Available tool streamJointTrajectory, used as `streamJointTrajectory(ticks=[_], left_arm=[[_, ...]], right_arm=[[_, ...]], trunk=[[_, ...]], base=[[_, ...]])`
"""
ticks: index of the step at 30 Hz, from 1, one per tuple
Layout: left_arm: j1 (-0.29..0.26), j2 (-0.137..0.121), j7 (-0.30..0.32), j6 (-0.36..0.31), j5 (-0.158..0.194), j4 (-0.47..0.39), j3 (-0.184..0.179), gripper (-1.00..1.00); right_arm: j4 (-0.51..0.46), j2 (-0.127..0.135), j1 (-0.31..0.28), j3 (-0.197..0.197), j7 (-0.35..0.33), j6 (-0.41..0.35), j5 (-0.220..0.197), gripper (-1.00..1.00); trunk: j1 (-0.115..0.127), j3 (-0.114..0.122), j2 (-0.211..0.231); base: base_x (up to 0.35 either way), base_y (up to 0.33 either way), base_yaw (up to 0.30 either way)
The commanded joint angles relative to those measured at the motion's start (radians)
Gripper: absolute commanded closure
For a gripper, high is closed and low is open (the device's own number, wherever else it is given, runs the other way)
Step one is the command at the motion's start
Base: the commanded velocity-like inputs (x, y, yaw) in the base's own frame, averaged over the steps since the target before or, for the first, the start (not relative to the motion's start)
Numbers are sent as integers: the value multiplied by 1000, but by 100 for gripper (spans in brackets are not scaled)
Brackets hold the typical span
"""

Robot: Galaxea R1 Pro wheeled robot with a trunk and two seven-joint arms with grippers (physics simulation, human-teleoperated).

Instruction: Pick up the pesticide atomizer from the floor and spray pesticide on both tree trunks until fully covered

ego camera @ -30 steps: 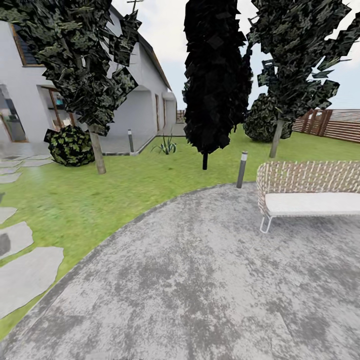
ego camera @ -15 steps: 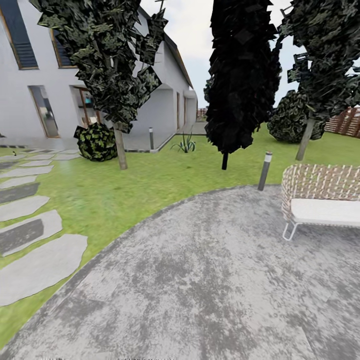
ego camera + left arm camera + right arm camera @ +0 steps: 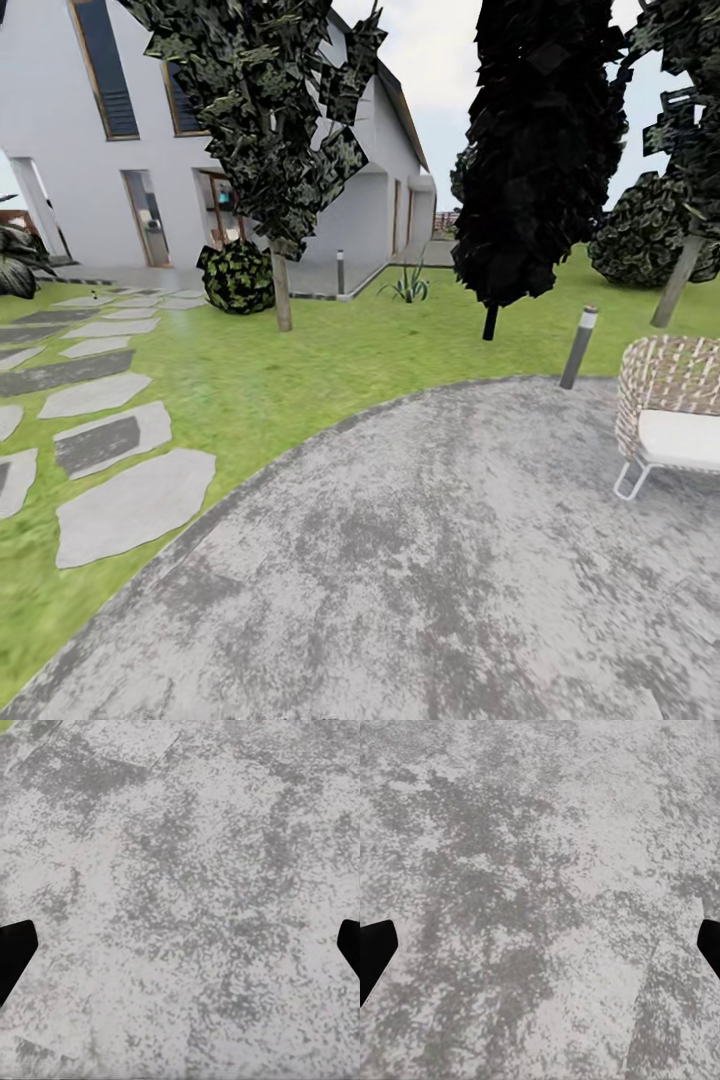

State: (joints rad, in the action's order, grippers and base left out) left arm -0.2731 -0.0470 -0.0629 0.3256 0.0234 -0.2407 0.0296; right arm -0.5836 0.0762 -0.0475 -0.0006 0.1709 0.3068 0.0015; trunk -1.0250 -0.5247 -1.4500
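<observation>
I am in the garden, with its lawn point(image 3: 300, 370) ahead of round grey stone paving point(image 3: 420, 560). One tree stands at the left on a pale trunk point(image 3: 283, 300) under dark green foliage. The other tree's pale trunk point(image 3: 676, 285) leans at the right edge. The pesticide atomizer and the pesticide are out of view. My left gripper point(image 3: 180, 952) is open over bare paving, its black fingertips point(image 3: 15, 956) far apart. My right gripper point(image 3: 540, 952) is open too, fingertips point(image 3: 375, 952) wide over paving, with nothing between them.
A black cypress-like tree point(image 3: 540, 150) stands between the two trees. A bollard lamp point(image 3: 579, 346) and a woven bench point(image 3: 668, 410) sit at the paving's right edge. Stepping stones point(image 3: 130, 505) cross the grass on the left. A white house point(image 3: 120, 190) and round bushes point(image 3: 236, 277) lie behind.
The head view has turned left: trees, lamp and bench have all slid right in the picture, and more stepping stones and house wall show at the left.
</observation>
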Motion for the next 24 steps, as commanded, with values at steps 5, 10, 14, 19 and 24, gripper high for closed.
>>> streamJointTrajectory(ticks=[5, 10, 14, 19, 24], left_arm=[[0, 1, -1, 1, 0, 0, 1, -100], [0, 1, 0, 2, 0, 0, 1, -100], [0, 0, 0, 2, 2, 0, 1, -100], [0, -1, 0, 2, 4, 0, 1, -100], [0, -1, 0, 1, 7, 0, 2, -100]], right_arm=[[1, -1, 0, 2, -2, 0, 1, -100], [1, -1, 0, 2, -2, 0, 1, -100], [1, -1, 0, 6, -2, 0, 2, -100], [2, -1, 0, 58, -2, 0, 0, -100], [2, -1, 0, 70, -2, 0, 0, -100]], trunk=[[0, -4, 0], [0, -8, 0], [0, -12, 0], [-15, -29, -28], [-34, -49, -63]], base=[[0, 0, 258], [0, 0, 258], [0, 0, 257], [0, 0, 255], [0, 0, 254]])
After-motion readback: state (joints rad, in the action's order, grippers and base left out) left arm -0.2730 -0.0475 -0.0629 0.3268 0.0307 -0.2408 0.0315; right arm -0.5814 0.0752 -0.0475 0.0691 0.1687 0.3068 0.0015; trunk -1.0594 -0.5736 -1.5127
